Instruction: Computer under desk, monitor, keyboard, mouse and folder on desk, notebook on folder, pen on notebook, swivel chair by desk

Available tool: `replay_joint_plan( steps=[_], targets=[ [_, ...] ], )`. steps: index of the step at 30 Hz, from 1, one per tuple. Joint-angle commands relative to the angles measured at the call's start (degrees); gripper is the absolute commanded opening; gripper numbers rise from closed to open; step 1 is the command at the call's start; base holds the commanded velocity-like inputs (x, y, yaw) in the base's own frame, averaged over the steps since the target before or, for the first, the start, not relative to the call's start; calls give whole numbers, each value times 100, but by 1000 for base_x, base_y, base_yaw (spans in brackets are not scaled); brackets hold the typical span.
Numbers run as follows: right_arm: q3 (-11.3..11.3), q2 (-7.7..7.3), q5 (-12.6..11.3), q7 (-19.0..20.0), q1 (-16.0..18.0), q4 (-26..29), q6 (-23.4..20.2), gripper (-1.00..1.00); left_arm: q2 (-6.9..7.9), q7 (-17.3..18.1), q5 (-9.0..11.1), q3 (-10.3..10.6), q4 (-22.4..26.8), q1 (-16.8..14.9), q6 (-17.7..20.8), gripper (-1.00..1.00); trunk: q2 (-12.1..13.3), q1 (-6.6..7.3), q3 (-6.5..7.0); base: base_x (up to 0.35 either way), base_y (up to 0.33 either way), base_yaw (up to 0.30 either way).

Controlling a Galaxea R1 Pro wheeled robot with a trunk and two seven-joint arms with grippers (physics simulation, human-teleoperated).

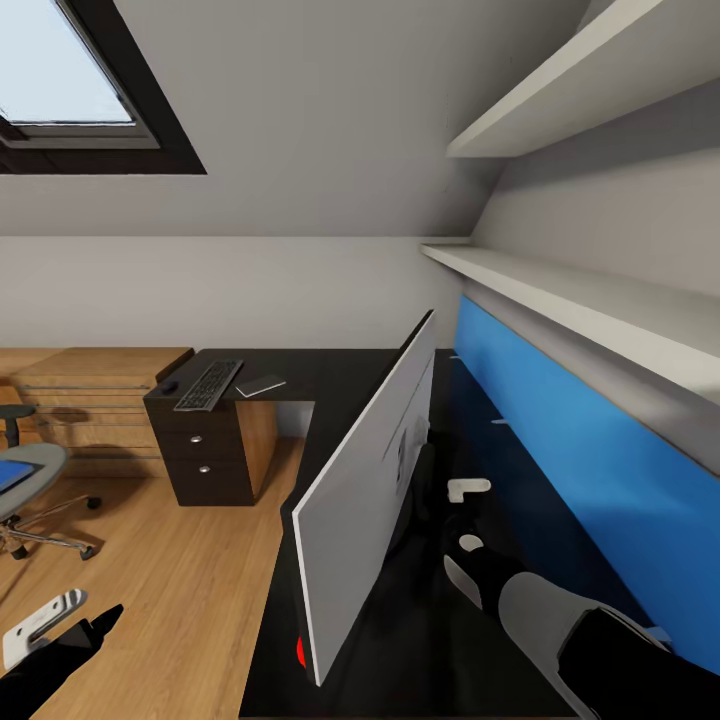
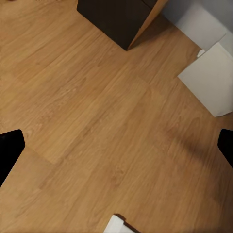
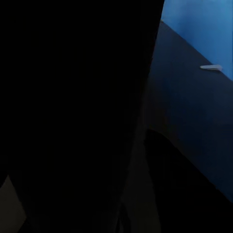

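The right gripper reaches in behind the monitor; whether it is released or clenched cannot be told. The monitor stands on the desk. The left gripper hangs released over the floor. The keyboard, mouse and notebook lie on the desk's far wing. The folder rests on the chair.
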State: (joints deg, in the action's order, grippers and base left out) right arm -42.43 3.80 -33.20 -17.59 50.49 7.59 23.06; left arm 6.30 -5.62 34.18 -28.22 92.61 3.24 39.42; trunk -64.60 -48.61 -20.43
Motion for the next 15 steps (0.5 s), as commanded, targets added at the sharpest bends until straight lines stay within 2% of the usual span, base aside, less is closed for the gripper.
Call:
replay_joint_plan(
  steps=[1,11,15],
  targets=[
    [-177,-1,-169,-34,4,-56,43,-100,3,-56,62,0,11,1,21,100,-3,-1,-6,0,0,0],
    [-177,0,-167,-34,4,-52,23,-100,-4,-53,63,-7,11,1,21,100,-3,-1,-6,0,0,-2],
    [-177,-2,-166,-34,4,-49,16,-100,-6,-50,63,-8,11,1,21,100,-3,-1,-2,0,0,-145]
  ],
)
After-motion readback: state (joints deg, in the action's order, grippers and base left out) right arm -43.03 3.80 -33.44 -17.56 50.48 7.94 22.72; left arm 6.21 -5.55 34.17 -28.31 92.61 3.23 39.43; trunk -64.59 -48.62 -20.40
